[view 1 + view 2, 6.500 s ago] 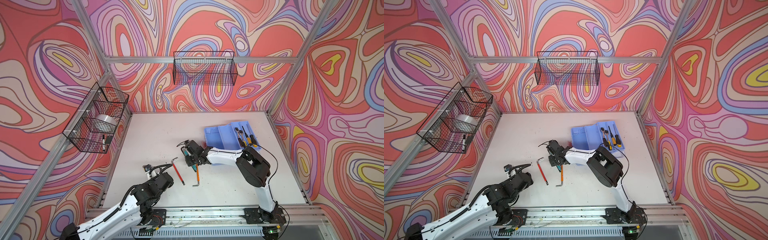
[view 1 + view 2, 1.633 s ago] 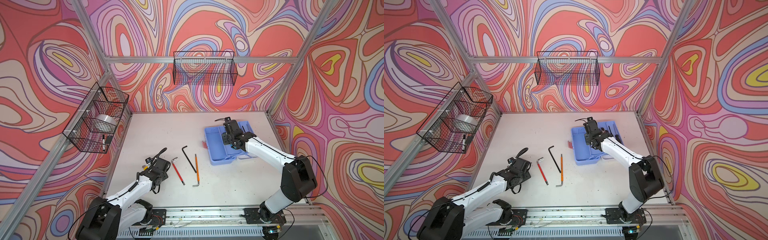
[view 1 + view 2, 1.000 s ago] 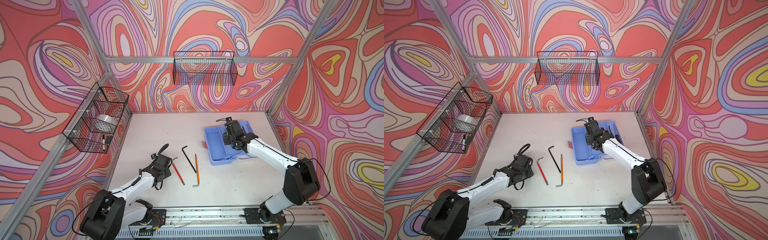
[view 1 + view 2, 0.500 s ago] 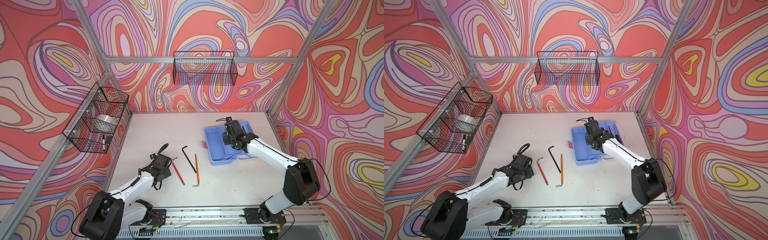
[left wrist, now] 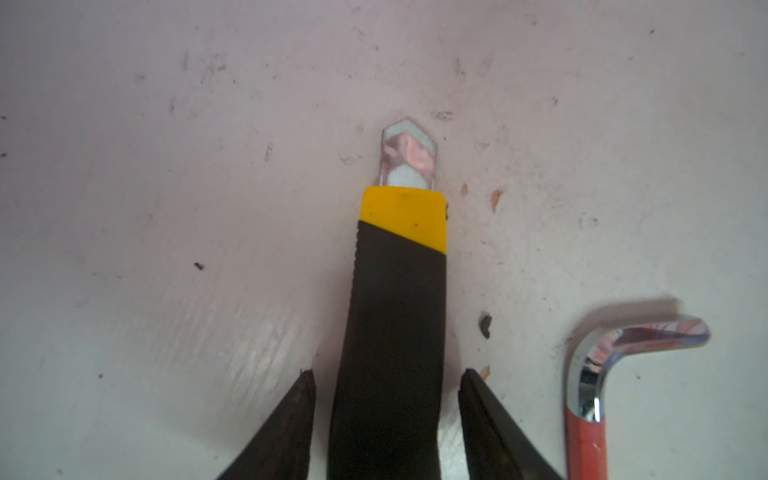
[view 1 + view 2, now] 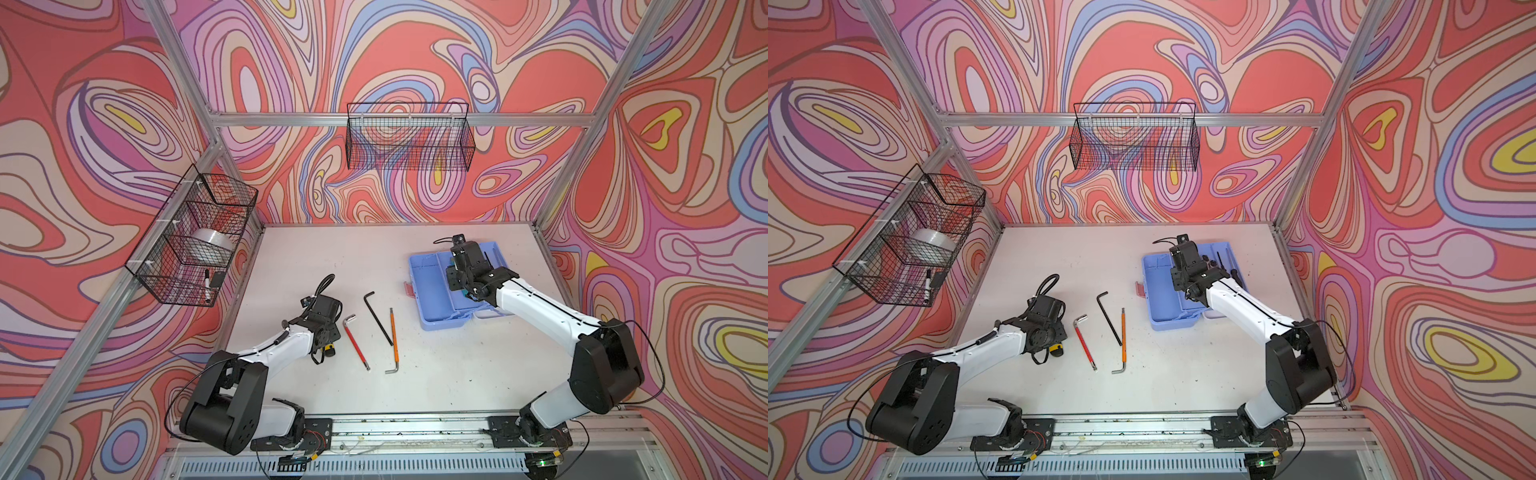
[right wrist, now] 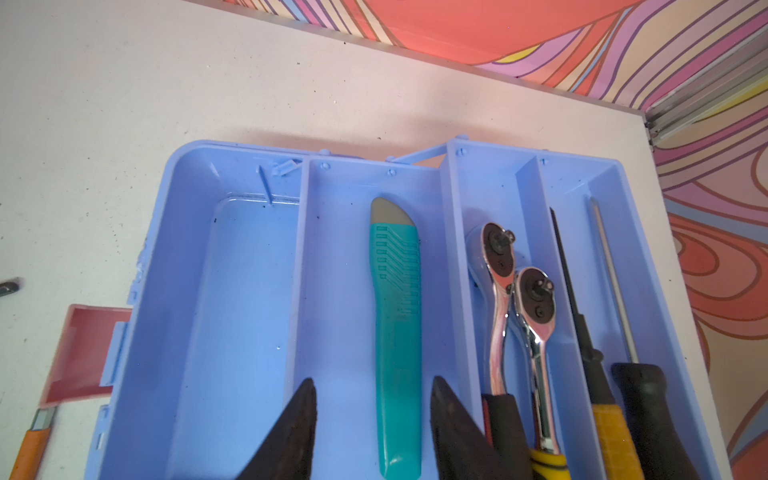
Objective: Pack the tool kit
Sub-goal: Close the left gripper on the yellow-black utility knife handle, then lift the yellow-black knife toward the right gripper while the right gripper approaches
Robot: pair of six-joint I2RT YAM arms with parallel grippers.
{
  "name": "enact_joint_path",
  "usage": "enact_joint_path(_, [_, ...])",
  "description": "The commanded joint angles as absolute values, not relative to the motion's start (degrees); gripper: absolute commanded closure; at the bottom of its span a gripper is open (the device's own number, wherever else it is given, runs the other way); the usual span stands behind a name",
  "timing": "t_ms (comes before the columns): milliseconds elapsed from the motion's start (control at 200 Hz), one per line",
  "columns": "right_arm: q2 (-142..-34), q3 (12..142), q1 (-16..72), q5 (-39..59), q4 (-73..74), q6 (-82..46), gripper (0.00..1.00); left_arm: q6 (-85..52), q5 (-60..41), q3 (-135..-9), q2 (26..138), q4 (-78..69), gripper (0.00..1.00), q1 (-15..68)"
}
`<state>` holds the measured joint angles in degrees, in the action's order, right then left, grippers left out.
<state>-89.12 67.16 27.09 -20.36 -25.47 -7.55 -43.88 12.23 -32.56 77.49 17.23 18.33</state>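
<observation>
The tool kit [image 6: 436, 303] lies open at the back right, a blue base with a divided tray [image 7: 340, 257] and a pink latch [image 6: 409, 288]. My right gripper [image 7: 372, 380] hangs open over a teal knife [image 7: 397, 316] lying in the tray, with a gap on each side. Two ratchets [image 7: 498, 266] and two screwdrivers [image 7: 577, 316] fill the neighbouring compartments. My left gripper [image 5: 386, 374] stands open around a black-and-yellow tool [image 5: 399, 316] lying on the table, its fingers [image 5: 291, 415] clear of the handle. In both top views this tool [image 6: 329, 350] [image 6: 1057, 350] peeks out under the left wrist.
Red [image 6: 356, 341], black [image 6: 379, 318] and orange [image 6: 393, 334] hex keys lie mid-table; the red one [image 5: 586, 440] is close beside my left gripper. A wire basket [image 6: 195, 241] with tape hangs on the left wall, another basket [image 6: 409, 139] on the back wall.
Over several seconds the right arm swung from the table's middle to above the tool kit, and the left arm reached forward to the black-and-yellow tool. In the last half second only the left arm visibly moved.
</observation>
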Motion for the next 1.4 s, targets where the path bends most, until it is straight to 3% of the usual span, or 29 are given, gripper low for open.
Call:
enact_joint_path(0, [-87.47, 66.57, 27.59, -21.05, -25.05, -7.43, 0.54, -42.84, 10.57, -32.54, 78.57, 17.40, 0.52, 18.02])
enact_joint_path(356, [-87.64, 66.63, 27.51, -19.82, -24.96, -8.39, 0.54, -41.23, 8.54, -32.60, 78.12, 17.24, 0.80, 18.08])
enact_joint_path(946, [-87.24, 64.07, 29.19, -8.03, -19.86, -12.10, 0.57, -41.66, 5.80, -33.22, 68.13, 18.73, 0.80, 18.88])
enact_joint_path(1397, [-90.64, 64.06, 33.25, 9.07, -11.45, -19.05, 0.52, -41.84, 6.76, -37.96, 67.93, 15.57, 0.80, 28.91])
